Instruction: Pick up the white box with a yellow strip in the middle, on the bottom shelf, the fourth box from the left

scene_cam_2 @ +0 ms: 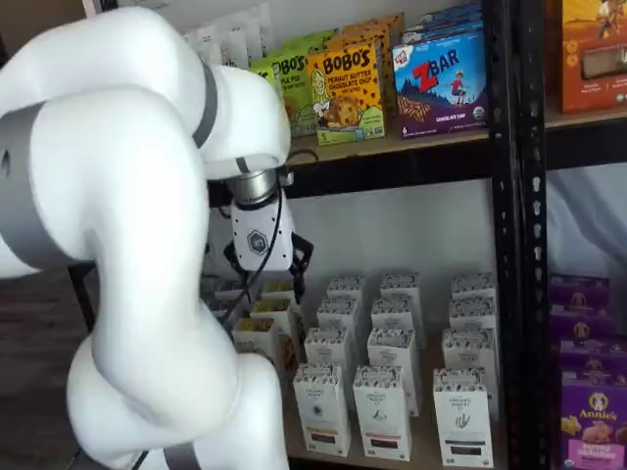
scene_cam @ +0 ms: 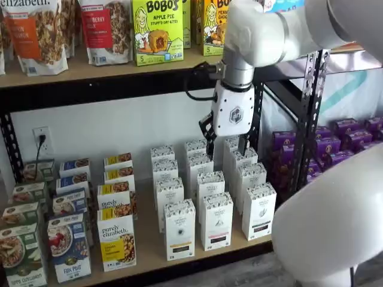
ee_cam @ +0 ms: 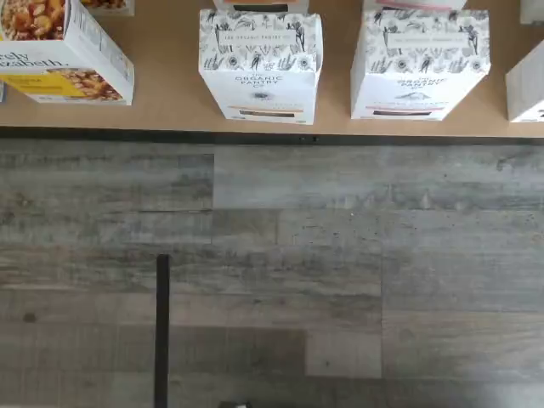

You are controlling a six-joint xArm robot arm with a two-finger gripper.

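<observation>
**Item: the white box with a yellow strip** [scene_cam: 179,230]. It stands upright at the front of its column, lower centre of a shelf view, on the bottom shelf [scene_cam: 147,258]. A purely elizabeth box [scene_cam: 116,242] is just beside it on one side. A like white carton with a darker band [scene_cam: 216,221] is on the other.

**Item: gripper** [scene_cam: 212,139]. It hangs above the back rows, upper centre of a shelf view, well apart from the target and holding nothing. The black fingers show side-on, but I can tell that they are parted wide.

**Hazards, as judged:**
- Wrong pick. The white cartons look near alike and only the band colour separates them.
- Columns are closely spaced, so a finger coming down off-centre may nudge a neighbour or tip the tall narrow carton.
- The carton behind it leaves little room for a finger at the rear.

**View differences:**
- The wrist view gives the target [ee_cam: 260,66] from above, showing its speckled top, the thin yellowish band and bare board at either side. It shows no fingers.
- The shelf views show the arm and the rows in depth. In one, the bulky arm hides the shelf's left part, leaving the target [scene_cam_2: 323,411] at lower centre.
</observation>
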